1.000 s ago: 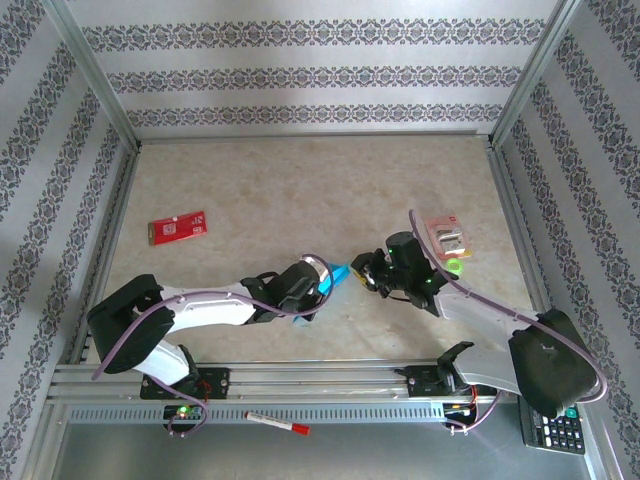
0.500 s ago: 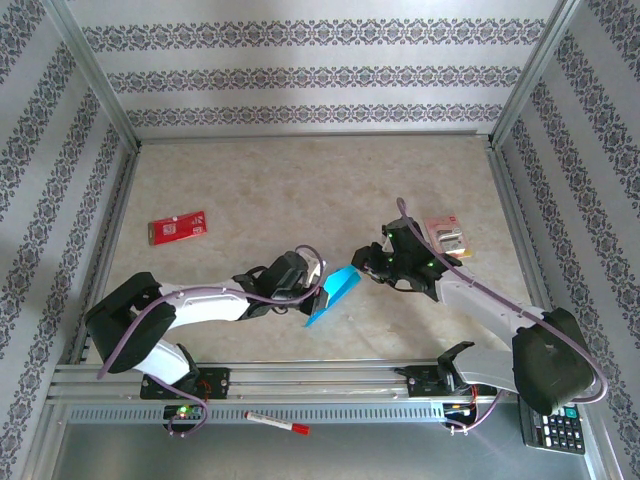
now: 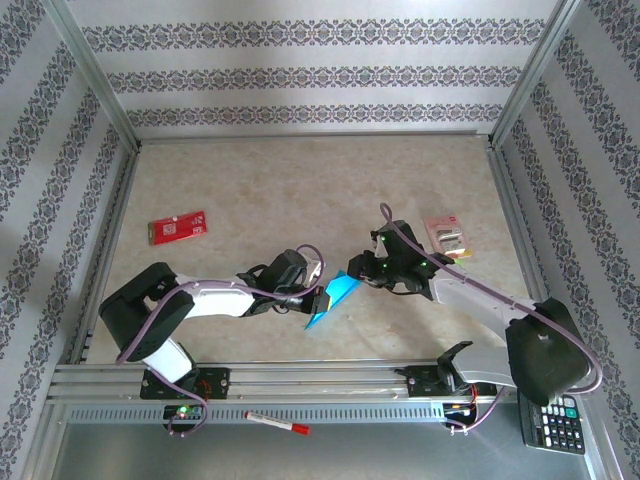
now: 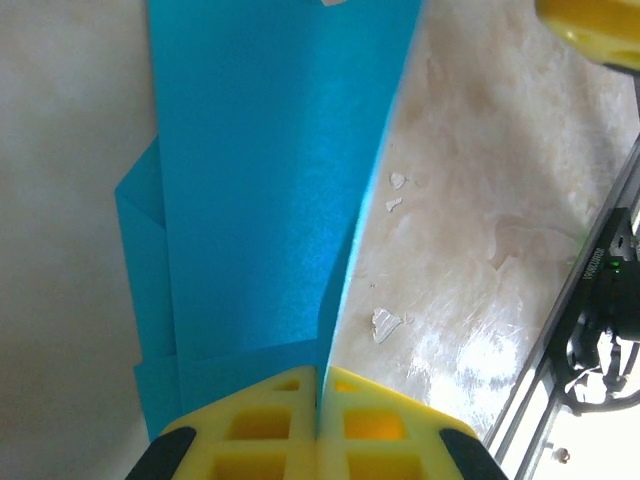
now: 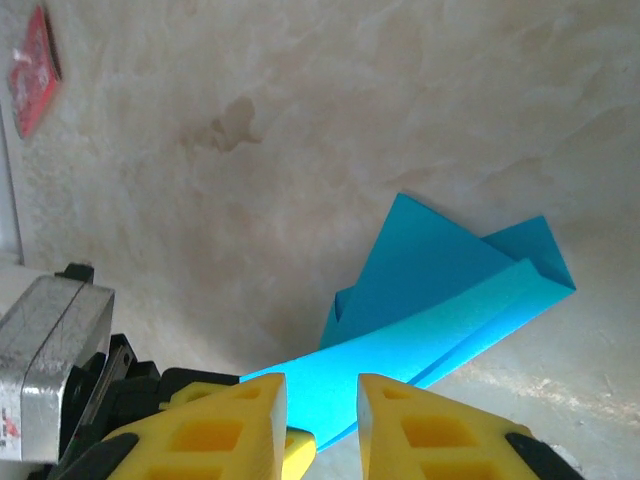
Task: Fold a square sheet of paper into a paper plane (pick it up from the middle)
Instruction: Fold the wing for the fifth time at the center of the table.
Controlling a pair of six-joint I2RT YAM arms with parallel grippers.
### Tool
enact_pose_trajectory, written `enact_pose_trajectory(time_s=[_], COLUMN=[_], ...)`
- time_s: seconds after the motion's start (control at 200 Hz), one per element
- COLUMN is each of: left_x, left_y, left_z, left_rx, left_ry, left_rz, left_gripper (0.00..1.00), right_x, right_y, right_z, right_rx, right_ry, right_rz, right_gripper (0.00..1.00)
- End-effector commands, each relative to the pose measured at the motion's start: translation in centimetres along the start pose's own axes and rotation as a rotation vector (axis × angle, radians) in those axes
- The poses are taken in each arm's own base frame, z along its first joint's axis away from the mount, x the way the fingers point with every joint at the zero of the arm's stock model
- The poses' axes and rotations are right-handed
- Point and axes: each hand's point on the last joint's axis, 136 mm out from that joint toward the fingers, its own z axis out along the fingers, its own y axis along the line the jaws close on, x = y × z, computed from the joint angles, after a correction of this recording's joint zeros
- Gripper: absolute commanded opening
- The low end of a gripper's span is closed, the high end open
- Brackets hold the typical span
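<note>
The teal-blue sheet of paper [image 3: 333, 298] is folded into a creased, narrow wedge, standing tilted just above the table between the two arms. My left gripper [image 3: 316, 298] is shut on its lower edge; in the left wrist view the yellow fingers [image 4: 250, 425] pinch the paper [image 4: 280, 180] where its layers meet. My right gripper [image 3: 360, 273] hovers at the wedge's upper right end. Its jaws [image 5: 320, 395] stand apart, and the paper [image 5: 440, 300] runs across below the gap, with no finger touching it.
A red card [image 3: 178, 227] lies at the left of the table, and a red-and-white packet [image 3: 446, 236] lies at the right beside the right arm. A marker [image 3: 277, 423] and a calculator [image 3: 555, 428] sit in front of the rail.
The left gripper has shifted a little and turned, still holding the paper between the arms. The right gripper has turned almost in place at the paper's upper end.
</note>
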Motion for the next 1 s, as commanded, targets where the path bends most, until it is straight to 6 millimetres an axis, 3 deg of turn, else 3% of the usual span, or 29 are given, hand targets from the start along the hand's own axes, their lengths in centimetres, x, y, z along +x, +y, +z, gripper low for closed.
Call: enact_pose_trajectory(time_s=[0.0, 0.475, 0.994], left_x=[-0.3, -0.3, -0.4], left_y=[-0.2, 0.3, 2.3], left_z=[0.1, 0.5, 0.7], left_rx=[0.061, 0.145, 0.178], left_ry=[-0.007, 0.007, -0.016], left_rz=[-0.031, -0.113, -0.233], left_gripper=[0.00, 0.00, 0.00], right_x=[0.0, 0.7, 1.4], right_y=[1.0, 1.7, 1.9], right_z=[0.2, 0.6, 1.7], right_rx=[-0.021, -0.037, -0.031], right_ry=[0.013, 0.040, 0.089], right_rz=[-0.049, -0.158, -0.212], right_gripper=[0.24, 0.23, 0.22])
